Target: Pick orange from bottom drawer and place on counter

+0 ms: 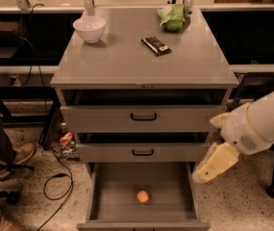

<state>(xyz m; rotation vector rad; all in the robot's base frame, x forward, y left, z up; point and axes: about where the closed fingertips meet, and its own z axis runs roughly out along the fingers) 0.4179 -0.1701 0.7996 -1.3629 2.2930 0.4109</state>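
Note:
The orange (143, 196) lies on the flat grey floor of the open bottom drawer (112, 184), near its middle. The counter (127, 61) is the grey top of the cabinet. My gripper (215, 163) is a cream-coloured part at the end of the white arm (259, 126), to the right of the cabinet. It hangs beside the bottom drawer's right wall, above and to the right of the orange, and is apart from it.
On the counter stand a white bowl (89, 29), a dark flat packet (156, 45) and a green leafy bundle (174, 17). The two upper drawers (143, 117) stand slightly open. A person's leg and shoe (6, 153) and cables (55, 186) are at the left.

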